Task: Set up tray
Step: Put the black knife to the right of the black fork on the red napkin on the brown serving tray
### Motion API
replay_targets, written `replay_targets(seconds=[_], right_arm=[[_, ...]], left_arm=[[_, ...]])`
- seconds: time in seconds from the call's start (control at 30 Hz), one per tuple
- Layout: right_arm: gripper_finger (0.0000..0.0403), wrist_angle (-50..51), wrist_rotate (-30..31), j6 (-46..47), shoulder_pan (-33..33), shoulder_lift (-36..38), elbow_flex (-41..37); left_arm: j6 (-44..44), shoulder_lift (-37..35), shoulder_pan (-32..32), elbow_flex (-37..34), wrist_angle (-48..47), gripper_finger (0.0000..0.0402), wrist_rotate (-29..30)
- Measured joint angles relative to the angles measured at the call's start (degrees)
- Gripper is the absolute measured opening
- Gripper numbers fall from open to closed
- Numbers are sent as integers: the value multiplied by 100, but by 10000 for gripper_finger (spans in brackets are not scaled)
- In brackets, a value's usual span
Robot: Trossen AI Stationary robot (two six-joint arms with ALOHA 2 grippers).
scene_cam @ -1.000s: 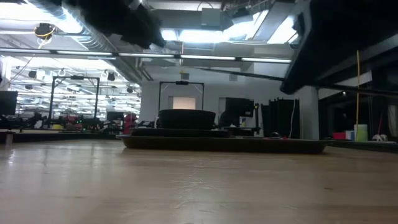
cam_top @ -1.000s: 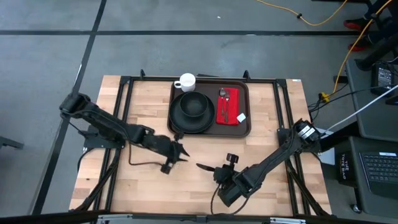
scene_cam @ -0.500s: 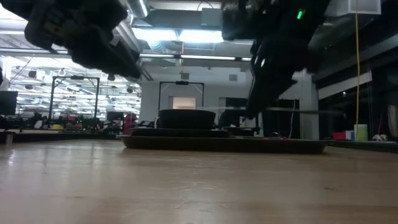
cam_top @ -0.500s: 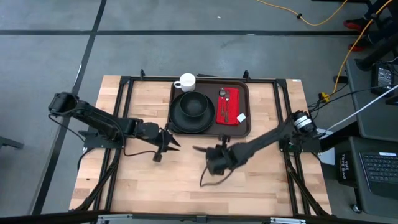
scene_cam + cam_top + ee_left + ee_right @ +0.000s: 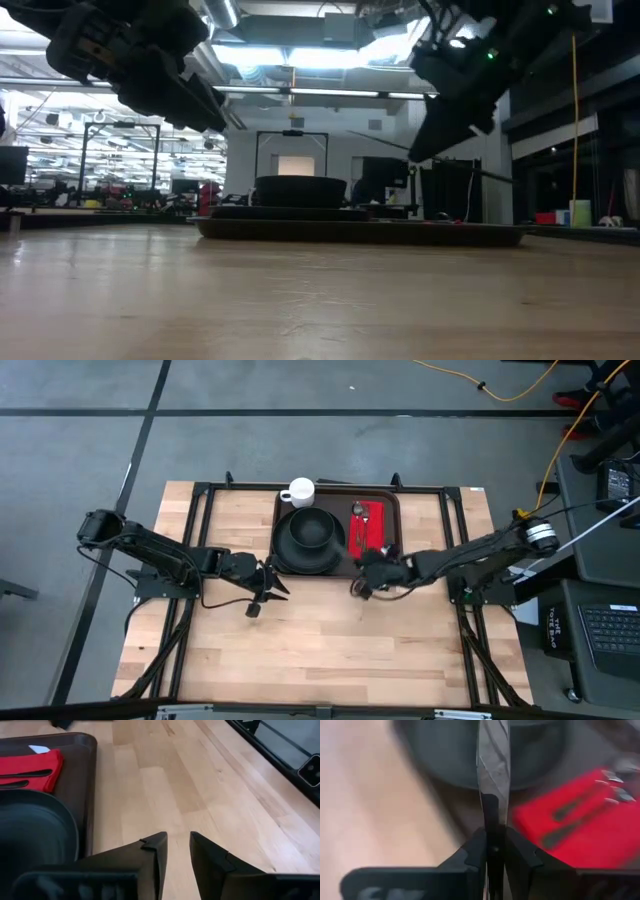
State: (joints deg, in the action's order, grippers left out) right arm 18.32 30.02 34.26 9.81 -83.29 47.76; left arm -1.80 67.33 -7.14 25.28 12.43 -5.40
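The dark brown tray (image 5: 396, 565) lies at the table's far middle. It holds a black plate with a black bowl (image 5: 310, 540) and a red napkin (image 5: 368, 532) with cutlery on it. A white cup (image 5: 298, 490) stands at the tray's far left corner. My right gripper (image 5: 366, 563) is over the tray's near edge, shut on a knife (image 5: 493, 765) whose blade points over the tray between plate and napkin. My left gripper (image 5: 275, 588) hovers open and empty just left of the tray's near left corner (image 5: 90, 750). My right gripper pinches the knife's dark handle end (image 5: 491, 817) between its two fingers. The fingers lie along the knife, and the blade runs straight out beyond them toward the plate. The knife is lifted clear above the tray (image 5: 465, 815).
Bare wooden tabletop (image 5: 300, 650) stretches over the near half of the table and to the left of the tray. Black frame rails (image 5: 200, 520) run along both sides of the table.
My right gripper has carried the knife from the table's near middle toward the far edge, up to the tray's near edge, turning until the blade points over the tray. My left gripper has shifted a little toward the far left.
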Motion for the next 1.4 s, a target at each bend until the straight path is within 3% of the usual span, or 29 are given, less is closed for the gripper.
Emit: replay_targets(seconds=[0.3, 0.63, 0.83, 1.13, 1.4], right_arm=[[55, 15, 787, 616, -874, 429, -175], [55, 14, 847, 1196, -1940, 431, -139], [55, 69, 611, 1700, -2352, 341, -139], [55, 71, 167, 2389, -2710, -184, -139], [55, -245, -348, 2449, -3112, -637, -139]], left_arm=[[-45, 0, 2, 2, 161, 75, 616], [-48, 0, 2, 2, 147, 75, 1436], [-88, 0, 2, 2, 150, 75, 1762], [-553, 2, 2, 2, 152, 75, 1776], [-898, 2, 2, 4, 275, 75, 1778]])
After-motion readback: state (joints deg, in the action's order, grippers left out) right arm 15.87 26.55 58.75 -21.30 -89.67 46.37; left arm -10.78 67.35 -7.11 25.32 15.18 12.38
